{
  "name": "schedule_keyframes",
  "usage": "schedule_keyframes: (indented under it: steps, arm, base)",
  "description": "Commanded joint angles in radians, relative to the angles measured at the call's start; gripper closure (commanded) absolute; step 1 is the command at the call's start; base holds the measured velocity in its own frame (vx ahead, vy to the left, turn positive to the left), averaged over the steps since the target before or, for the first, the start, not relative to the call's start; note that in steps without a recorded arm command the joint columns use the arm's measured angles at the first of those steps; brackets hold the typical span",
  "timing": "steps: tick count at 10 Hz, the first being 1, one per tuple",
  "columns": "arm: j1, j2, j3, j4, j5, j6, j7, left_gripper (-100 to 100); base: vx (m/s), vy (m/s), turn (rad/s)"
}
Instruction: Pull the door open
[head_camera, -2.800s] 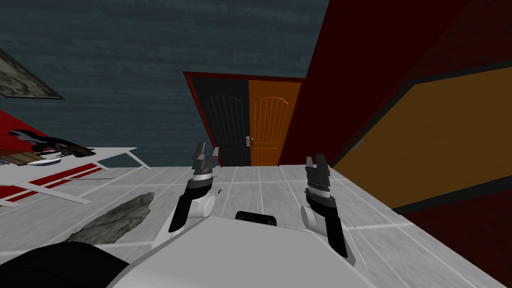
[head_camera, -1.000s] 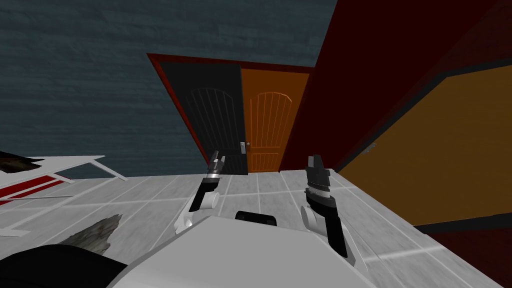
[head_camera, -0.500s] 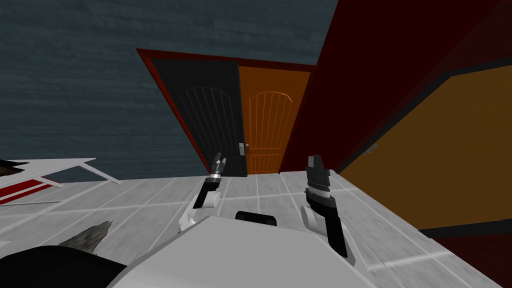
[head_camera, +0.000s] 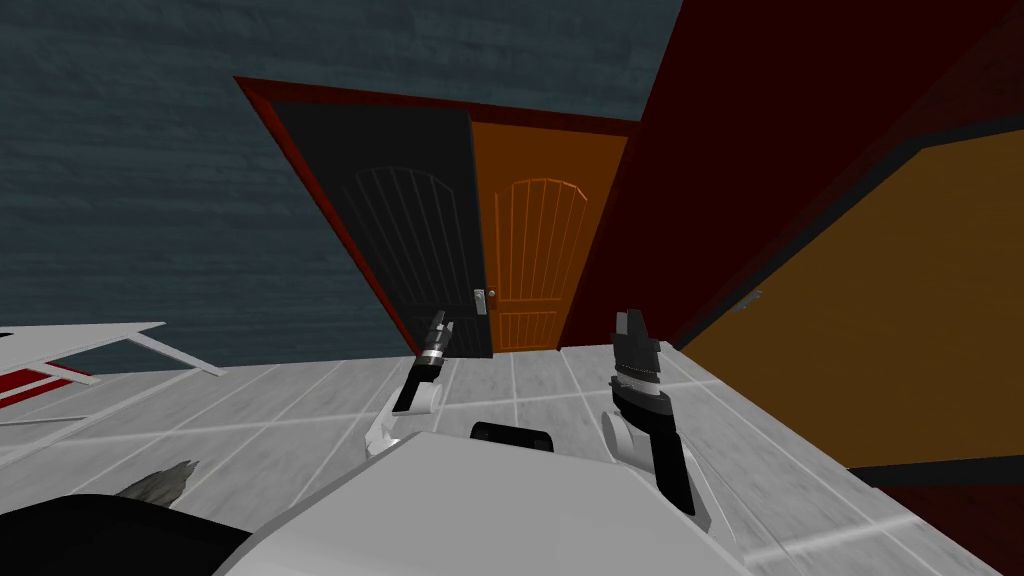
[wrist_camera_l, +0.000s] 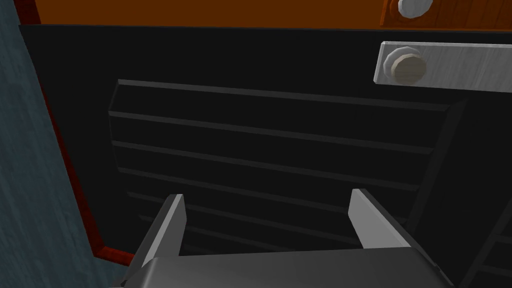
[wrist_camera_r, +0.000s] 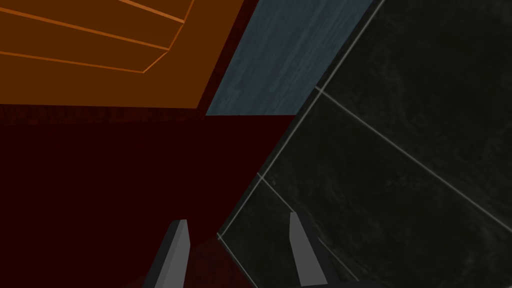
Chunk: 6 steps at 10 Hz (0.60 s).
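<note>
A double door stands ahead in a red frame: a black leaf (head_camera: 410, 230) on the left and an orange leaf (head_camera: 535, 240) on the right. The black leaf carries a metal plate (wrist_camera_l: 450, 67) with a round knob (wrist_camera_l: 407, 67), also seen small as the knob (head_camera: 480, 298) in the head view. The orange leaf has its own knob (wrist_camera_l: 414, 6). My left gripper (head_camera: 437, 325) is stretched toward the black leaf, below and left of the plate. That left gripper (wrist_camera_l: 267, 200) is open, short of the slatted panel. My right gripper (head_camera: 630, 325) is held back, and the right gripper (wrist_camera_r: 237, 222) is open and empty.
A dark red wall (head_camera: 760, 150) runs along my right with a second orange door (head_camera: 900, 330) and its handle (head_camera: 748, 300). A white table (head_camera: 90, 340) and a grey rug (head_camera: 160, 480) lie to the left on the tiled floor (head_camera: 520, 375).
I have rolled closer to the double door, which looks larger now. The table and rug slid off to the left. My left arm reached forward and its hand turned edge-on.
</note>
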Motion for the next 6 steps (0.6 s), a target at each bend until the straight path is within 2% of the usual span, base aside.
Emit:
schedule_keyframes:
  steps: [1, 6]
  arm:
    - [-0.016, 0.001, 0.005, 0.035, -0.001, 0.007, -0.003, -100]
    - [-0.049, 0.002, 0.018, 0.131, -0.003, 0.019, -0.009, -100]
  base:
    - [0.09, -0.016, -0.015]
    - [0.101, 0.003, -0.014]
